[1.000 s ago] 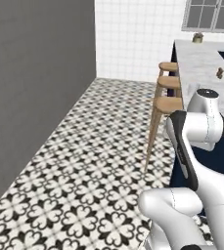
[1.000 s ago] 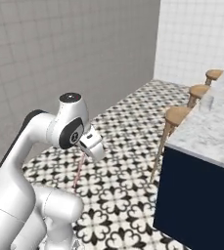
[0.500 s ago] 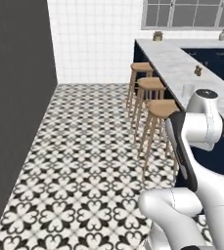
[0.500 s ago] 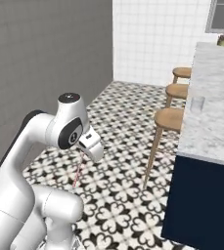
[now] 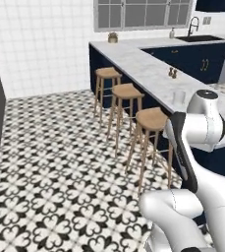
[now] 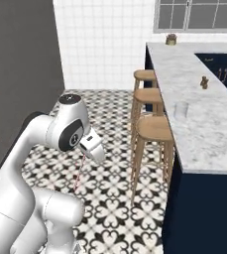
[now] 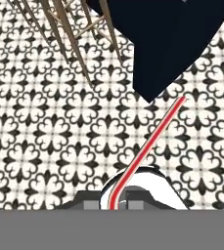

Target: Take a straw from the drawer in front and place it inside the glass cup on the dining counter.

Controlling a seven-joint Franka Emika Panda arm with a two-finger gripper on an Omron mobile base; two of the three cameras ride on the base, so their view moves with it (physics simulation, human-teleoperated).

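My gripper (image 6: pixel 86 155) is shut on the straw (image 6: pixel 79 176), a thin pinkish-red stick that hangs down from it over the patterned floor. In the hand view the straw (image 7: pixel 150 141) runs up and to the right from between the dark fingertips (image 7: pixel 135 199), its far end near the navy base (image 7: pixel 177 44) of the dining counter. The glass cup (image 6: pixel 181 109) stands upright near the stool-side edge of the dining counter (image 6: pixel 204 134), well to the right of the gripper. From the left base camera the glass cup (image 5: pixel 179 96) shows on the dining counter (image 5: pixel 148 71) just behind my arm.
Three wooden stools (image 5: pixel 126 93) line the counter's near side, and their legs (image 7: pixel 69 29) are close in the hand view. Two brown shakers (image 6: pixel 203 82) and a small plant pot (image 5: pixel 113 37) sit on the top. A dark wall (image 6: pixel 16 74) rises at the left.
Both base views have swung, so the counter and stools now sit more centred and closer: the camera moved. The arm keeps its pose, still holding the straw.
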